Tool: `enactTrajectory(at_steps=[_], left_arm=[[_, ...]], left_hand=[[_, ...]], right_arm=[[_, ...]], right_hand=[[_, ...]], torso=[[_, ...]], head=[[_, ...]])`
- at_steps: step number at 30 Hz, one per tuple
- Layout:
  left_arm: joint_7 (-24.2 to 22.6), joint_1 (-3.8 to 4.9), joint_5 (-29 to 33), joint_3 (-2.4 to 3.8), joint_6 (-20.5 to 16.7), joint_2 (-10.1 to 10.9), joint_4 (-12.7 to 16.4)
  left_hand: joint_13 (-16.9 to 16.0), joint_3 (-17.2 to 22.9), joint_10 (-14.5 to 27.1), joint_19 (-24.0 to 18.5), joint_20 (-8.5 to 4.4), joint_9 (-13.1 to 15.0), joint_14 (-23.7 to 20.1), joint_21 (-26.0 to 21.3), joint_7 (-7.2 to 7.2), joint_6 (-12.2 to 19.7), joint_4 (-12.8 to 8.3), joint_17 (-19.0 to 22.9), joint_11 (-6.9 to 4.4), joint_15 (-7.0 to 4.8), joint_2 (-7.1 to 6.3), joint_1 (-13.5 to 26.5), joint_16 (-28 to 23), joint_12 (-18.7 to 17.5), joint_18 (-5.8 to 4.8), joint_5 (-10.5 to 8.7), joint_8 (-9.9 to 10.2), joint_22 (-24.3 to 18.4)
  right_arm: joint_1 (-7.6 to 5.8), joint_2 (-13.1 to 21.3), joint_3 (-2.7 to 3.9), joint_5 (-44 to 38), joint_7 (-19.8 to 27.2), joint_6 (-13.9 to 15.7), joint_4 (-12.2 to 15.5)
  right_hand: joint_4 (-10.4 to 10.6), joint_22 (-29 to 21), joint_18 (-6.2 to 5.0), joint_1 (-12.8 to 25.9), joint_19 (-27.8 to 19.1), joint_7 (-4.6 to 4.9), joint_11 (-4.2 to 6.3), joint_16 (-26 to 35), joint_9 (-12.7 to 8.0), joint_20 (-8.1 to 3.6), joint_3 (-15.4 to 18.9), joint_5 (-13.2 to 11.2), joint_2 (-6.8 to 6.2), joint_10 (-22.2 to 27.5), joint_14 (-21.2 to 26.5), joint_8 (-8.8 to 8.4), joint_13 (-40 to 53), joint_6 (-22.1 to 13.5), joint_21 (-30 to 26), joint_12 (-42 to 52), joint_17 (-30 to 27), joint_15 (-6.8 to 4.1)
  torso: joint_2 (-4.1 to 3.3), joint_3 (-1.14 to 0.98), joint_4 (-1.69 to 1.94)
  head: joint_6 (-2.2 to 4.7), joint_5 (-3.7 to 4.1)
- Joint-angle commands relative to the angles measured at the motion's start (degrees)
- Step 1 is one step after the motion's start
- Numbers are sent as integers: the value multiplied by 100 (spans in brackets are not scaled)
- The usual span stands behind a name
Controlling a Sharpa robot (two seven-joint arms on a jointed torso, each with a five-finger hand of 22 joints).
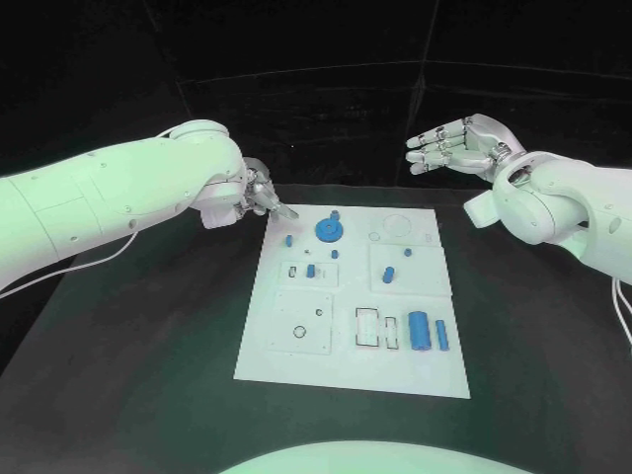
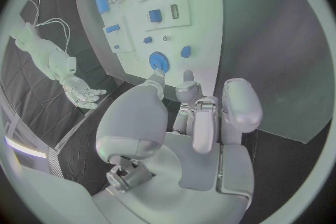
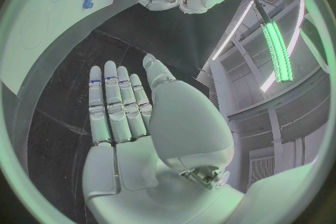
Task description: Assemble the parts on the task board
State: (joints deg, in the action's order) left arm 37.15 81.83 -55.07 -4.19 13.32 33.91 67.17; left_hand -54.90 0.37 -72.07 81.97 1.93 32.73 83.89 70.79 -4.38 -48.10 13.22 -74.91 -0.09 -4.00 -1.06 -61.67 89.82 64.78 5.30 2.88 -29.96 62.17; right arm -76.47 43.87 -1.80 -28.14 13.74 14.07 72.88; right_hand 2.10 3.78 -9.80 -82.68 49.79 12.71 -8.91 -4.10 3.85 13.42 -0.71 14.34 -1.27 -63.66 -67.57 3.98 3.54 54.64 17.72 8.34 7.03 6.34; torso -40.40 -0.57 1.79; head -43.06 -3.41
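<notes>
My left robot hand hovered curled and empty by the board's far left corner. Blue parts, the gear among them, lay loose there, so assembly looked barely begun. My right robot hand hung spread, empty.

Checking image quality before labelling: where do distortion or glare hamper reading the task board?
Head view: task board flat, evenly lit, edges straight. Left wrist view: fisheye bends its edges, left hand covers part. Right wrist view: bright strip lamp glares; board squeezed at the rim.
</notes>
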Motion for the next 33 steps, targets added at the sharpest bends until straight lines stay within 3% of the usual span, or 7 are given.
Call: enactTrajectory(at_steps=[1, 4, 9, 16, 25, 33], left_arm=[[-34, 13, -29, -9, 381, -120, -197], [-69, 5, -58, -28, 458, -233, -359], [-158, -3, -123, -153, 552, -407, -586], [-252, -18, -146, -280, 584, -543, -784], [-351, -56, -151, -362, 638, -654, -920], [-408, -89, -151, -382, 660, -720, -991]], left_hand=[[-9, -71, 2, 3, 39, -33, 611, -3, -35, -13, 10, -1509, 40, 41, 25, -43, 18, 39, 15, -16, 40, 11], [-23, -158, -5, 11, 44, -77, 611, 10, -32, -51, 66, -1509, 40, 42, 48, -22, 18, 55, 12, -18, 64, 34], [-83, -394, -45, 34, 25, -134, 611, 50, 10, -208, 232, -1509, 4, 13, 55, 60, 18, 113, 5, -24, 54, 95], [-88, -448, -48, 35, 19, -150, 611, 50, 15, -221, 263, -1509, -2, 8, 58, 59, 18, 118, 4, -23, 64, 98], [-97, -491, -52, 41, 13, -167, 611, 64, 20, -239, 289, -1509, -6, 4, 88, 42, 18, 126, 0, -23, 73, 120], [-93, -547, -47, 42, 6, -205, 611, 66, 22, -262, 271, -1509, -10, 0, 146, -81, 18, 125, -2, -22, 98, 128]], right_arm=[[-14, -6, 4, -6, 13, -25, 8], [-14, -12, 4, -8, 13, -13, 9], [-14, -21, 4, -28, 16, 27, 2], [-14, -37, 4, -35, 19, 27, -6], [-14, -50, 4, -37, 21, 17, -9], [-14, -67, 4, -37, 20, 3, -16]], right_hand=[[-8, -8, -77, 47, 42, -1, -2, 36, -2, 17, -43, 43, 16, 17, 5, -9, -2, -35, -43, -38, -10, 24], [-9, -8, -77, 47, 42, -1, -2, 36, -2, 17, -44, 44, 17, 17, 5, -9, -2, -35, -44, -38, -11, 23], [-35, -6, -79, 60, 62, -1, -2, 33, 0, 18, -63, 148, 18, 23, 2, -4, -1, -42, -85, -34, -31, 23], [-41, -5, -79, 70, 70, 0, -2, 33, 1, 18, -68, 185, 17, 25, 1, -3, -1, -45, -101, -33, -39, 23], [-44, -5, -79, 76, 74, 0, -3, 33, 1, 18, -71, 201, 16, 26, 1, -2, -1, -46, -109, -32, -43, 23], [-44, -5, -79, 76, 74, 0, -3, 33, 1, 18, -71, 201, 16, 26, 1, -2, -1, -46, -109, -32, -43, 23]], torso=[[-11, 3, -2], [-12, 9, 0], [-3, 6, 7], [-3, 2, 1], [-5, 1, 6], [1, -3, -2]], head=[[-4, -5], [2, -5], [-17, -15], [-42, -16], [-49, -24], [-53, -20]])
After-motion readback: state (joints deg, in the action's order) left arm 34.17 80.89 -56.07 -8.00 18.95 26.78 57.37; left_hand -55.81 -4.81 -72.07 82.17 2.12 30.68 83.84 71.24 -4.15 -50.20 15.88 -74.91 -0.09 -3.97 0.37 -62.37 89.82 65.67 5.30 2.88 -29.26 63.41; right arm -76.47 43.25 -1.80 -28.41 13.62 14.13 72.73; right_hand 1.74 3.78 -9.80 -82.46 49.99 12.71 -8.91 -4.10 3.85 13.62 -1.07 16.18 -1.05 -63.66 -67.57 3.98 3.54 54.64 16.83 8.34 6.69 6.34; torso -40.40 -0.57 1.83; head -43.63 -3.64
